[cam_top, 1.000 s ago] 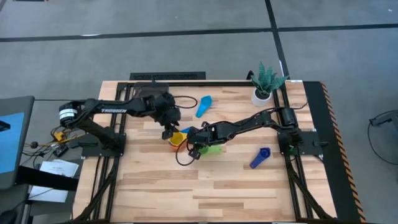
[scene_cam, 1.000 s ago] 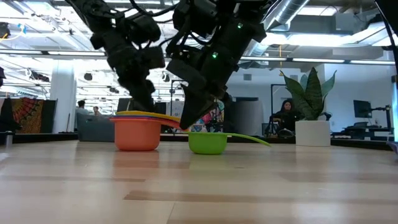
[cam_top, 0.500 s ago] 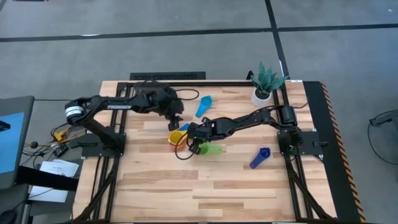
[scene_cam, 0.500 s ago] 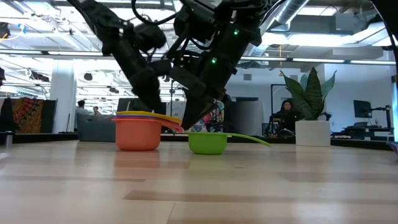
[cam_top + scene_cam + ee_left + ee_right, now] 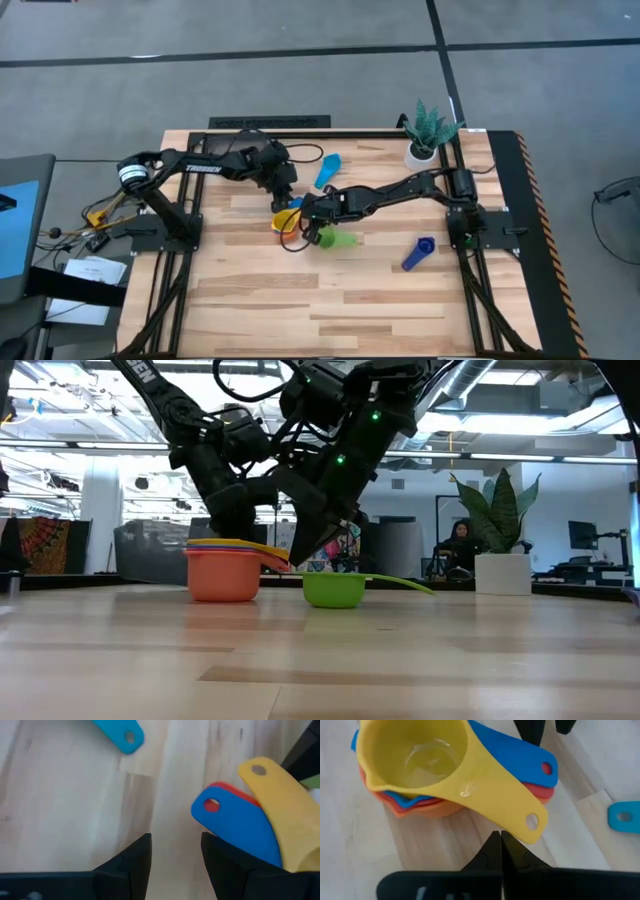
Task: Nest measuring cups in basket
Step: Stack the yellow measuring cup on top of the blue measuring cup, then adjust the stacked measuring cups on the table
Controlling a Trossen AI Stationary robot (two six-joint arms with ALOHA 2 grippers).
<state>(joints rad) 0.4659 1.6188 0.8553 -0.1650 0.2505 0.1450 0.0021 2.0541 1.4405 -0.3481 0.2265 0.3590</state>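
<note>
Yellow plastic measuring cup (image 5: 435, 765) sitting atop nested stack mid-table; right gripper (image 5: 501, 851) apparently pinched closed beside its handle; left gripper (image 5: 175, 851) hovering narrowly parted, empty.

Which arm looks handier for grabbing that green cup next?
Probably the right. Its tool hangs just beside the green cup, fingers shut. The left tool is open but sits beyond the stacked cups, farther from the green one.

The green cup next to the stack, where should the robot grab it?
Probably by the flat handle of the small green plastic measuring cup. It sticks out level from the rim, away from the orange-bottomed stack of nested cups, so a tool could come down on it from above.
</note>
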